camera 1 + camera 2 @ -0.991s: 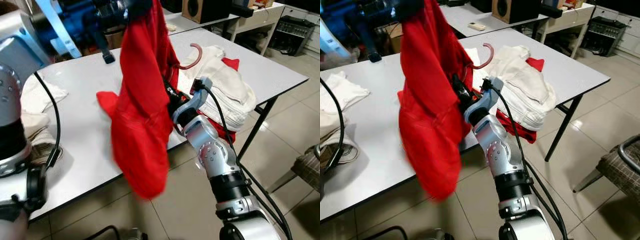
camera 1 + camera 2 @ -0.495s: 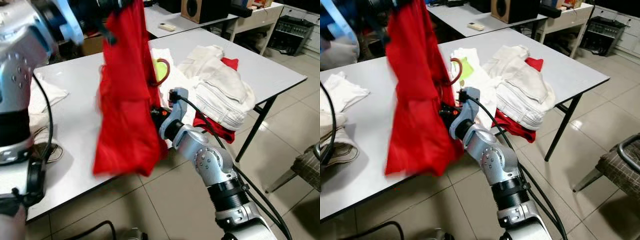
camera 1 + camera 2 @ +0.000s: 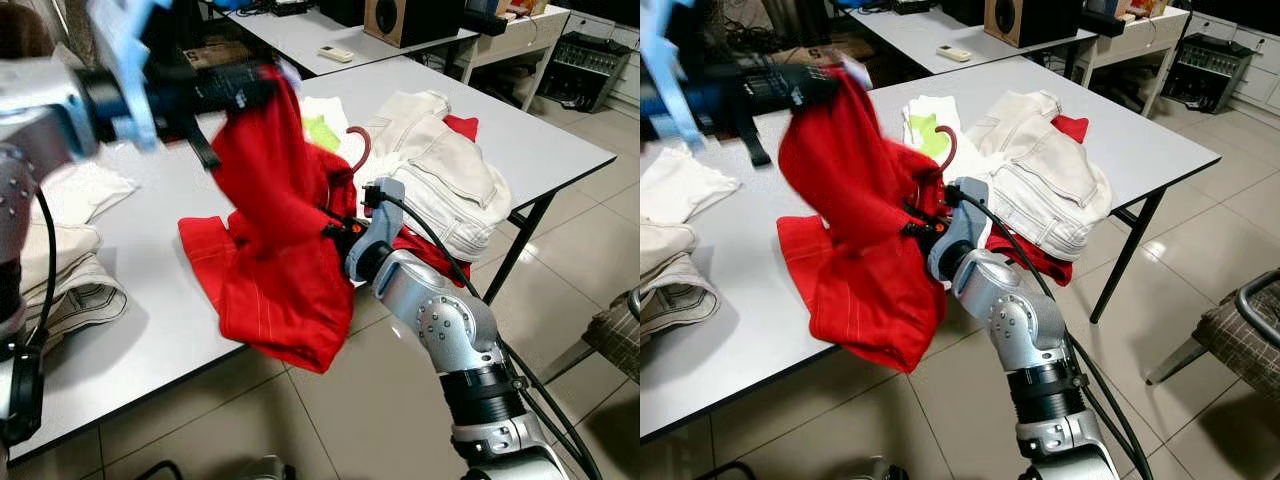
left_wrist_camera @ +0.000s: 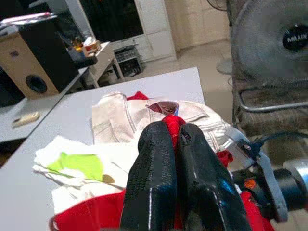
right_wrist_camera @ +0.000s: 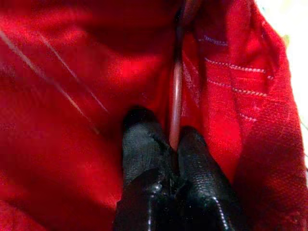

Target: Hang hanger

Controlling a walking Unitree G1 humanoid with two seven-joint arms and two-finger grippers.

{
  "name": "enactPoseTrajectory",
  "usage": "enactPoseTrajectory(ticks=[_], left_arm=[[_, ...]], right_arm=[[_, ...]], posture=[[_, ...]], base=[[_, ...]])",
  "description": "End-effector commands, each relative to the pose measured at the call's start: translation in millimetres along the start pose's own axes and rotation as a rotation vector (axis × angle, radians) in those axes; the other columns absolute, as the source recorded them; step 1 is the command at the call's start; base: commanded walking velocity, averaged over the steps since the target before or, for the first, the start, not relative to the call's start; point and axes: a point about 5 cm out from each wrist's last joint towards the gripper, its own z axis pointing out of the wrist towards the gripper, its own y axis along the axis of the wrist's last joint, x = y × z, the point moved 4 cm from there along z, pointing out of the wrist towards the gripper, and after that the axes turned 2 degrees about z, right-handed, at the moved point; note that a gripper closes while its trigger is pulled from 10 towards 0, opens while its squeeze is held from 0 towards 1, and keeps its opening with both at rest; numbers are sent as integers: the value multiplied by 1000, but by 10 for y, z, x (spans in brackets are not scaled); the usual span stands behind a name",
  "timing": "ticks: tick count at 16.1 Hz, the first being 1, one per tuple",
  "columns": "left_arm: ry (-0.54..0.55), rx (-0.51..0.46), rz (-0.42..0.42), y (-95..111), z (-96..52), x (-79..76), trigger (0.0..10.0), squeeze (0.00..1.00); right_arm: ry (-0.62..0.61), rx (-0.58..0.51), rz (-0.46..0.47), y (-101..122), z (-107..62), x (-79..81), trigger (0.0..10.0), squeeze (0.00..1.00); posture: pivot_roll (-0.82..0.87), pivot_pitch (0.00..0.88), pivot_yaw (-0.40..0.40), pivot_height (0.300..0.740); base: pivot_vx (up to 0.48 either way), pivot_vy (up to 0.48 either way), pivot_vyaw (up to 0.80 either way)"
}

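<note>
A red garment (image 3: 280,260) slumps from my left gripper (image 3: 262,88) down onto the white table (image 3: 160,205), its lower part over the front edge. The left gripper is shut on the garment's top fold (image 4: 169,121). A dark red hanger pokes its hook (image 3: 358,142) out of the cloth beside the white clothes. My right gripper (image 3: 336,232) is buried in the garment's folds, and in the right wrist view it (image 5: 174,144) is shut on the hanger's thin rod (image 5: 176,91).
A pile of white clothes (image 3: 440,170) over a second red piece lies on the table's right half. Folded pale garments (image 3: 70,285) sit at the left. A chair (image 3: 618,335) stands on the tiled floor at right. Another table (image 3: 330,30) is behind.
My left gripper has come down, so the garment that hung high now rests bunched on the table. The right gripper stays inside it on the hanger.
</note>
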Motion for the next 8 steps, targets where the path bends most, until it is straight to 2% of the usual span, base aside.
enactPoseTrajectory(ticks=[1, 2, 3, 7, 8], left_arm=[[30, -9, -59, 38, 33, 41, 10000, 0], [57, -31, -106, 71, 53, 104, 10000, 0], [96, -42, -84, 103, 51, 182, 10000, 1000], [126, 40, -51, 18, -42, 244, 10000, 1000], [152, 89, -14, -45, -84, 292, 10000, 1000]], right_arm=[[31, -33, 18, 90, 4, 77, 10000, 0], [42, -43, 24, 103, 15, 98, 10000, 0], [54, -52, 39, 117, 28, 125, 10000, 0], [52, -60, 25, 134, 35, 149, 10000, 0], [30, -20, -27, 78, 21, 106, 10000, 0]], posture=[[58, 0, 82, 719], [55, 0, 85, 719], [55, 0, 86, 719], [45, 0, 95, 719], [42, 0, 97, 719]], base=[[0, 0, 0], [0, 0, 0], [0, 0, 0], [0, 0, 0], [0, 0, 0]])
